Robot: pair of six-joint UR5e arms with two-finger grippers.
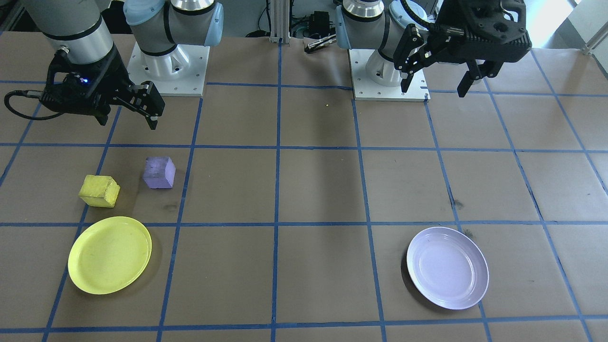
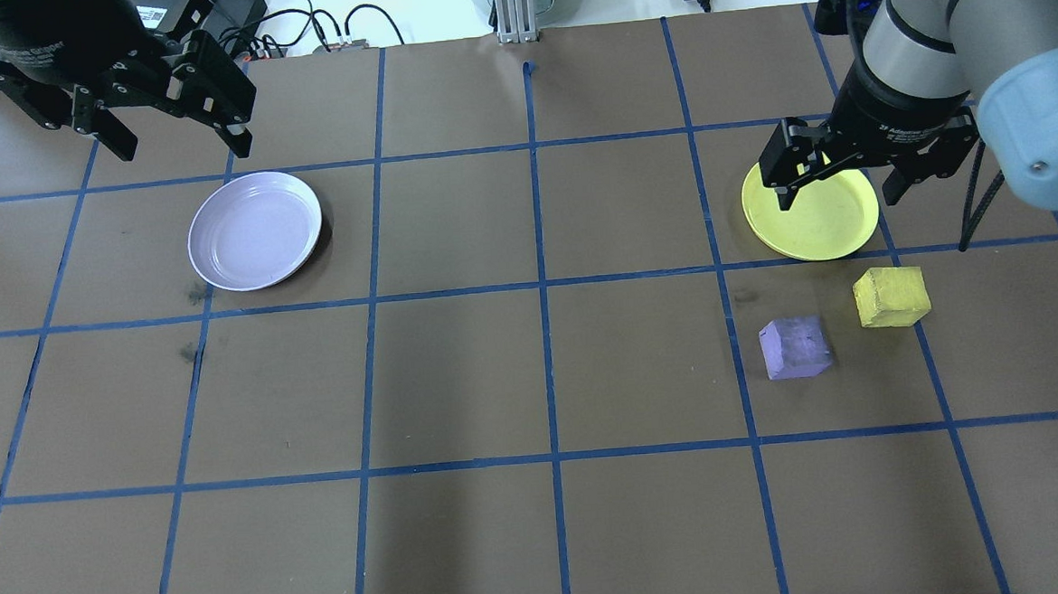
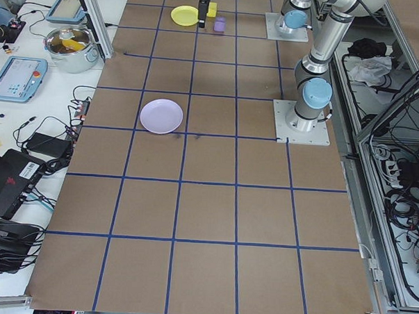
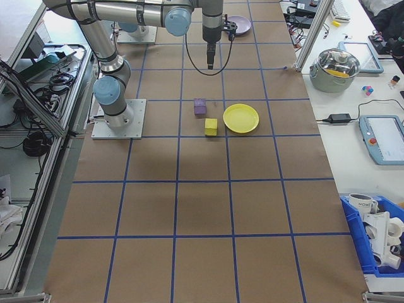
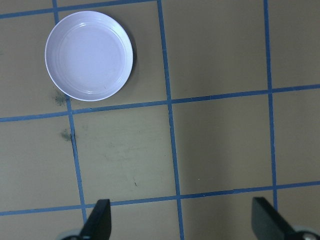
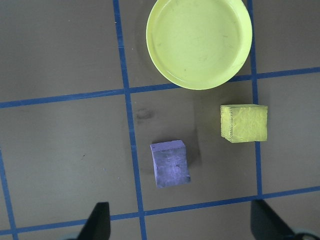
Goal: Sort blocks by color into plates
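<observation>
Front view: I am seeing the right gripper (image 1: pixel 127 108) hanging above the table with its fingers spread and nothing in them; the purple block (image 1: pixel 159 172) is lying just past its tips, toward the operators, the yellow block (image 1: pixel 99 191) a little further and off to one side, the yellow plate (image 1: pixel 109 254) beyond both; the left gripper (image 1: pixel 434 80) is also gaping and empty, well apart from the blocks.

Overhead view: I am judging the right arm the nearer one by far; the lavender plate (image 2: pixel 255 230) is sitting just under the left gripper's reach, well apart from the purple block, so that block is facing a long carry across the table (image 2: pixel 533 378).

Right wrist view: both blocks are lying ahead of the spread fingers (image 6: pixel 97 222), purple nearly centred, yellow toward one finger; neither is showing a marked long axis; the two are apart, leaving room for a finger between them.

Left wrist view: only the lavender plate is showing, ahead and to one side; bare brown paper around it.
</observation>
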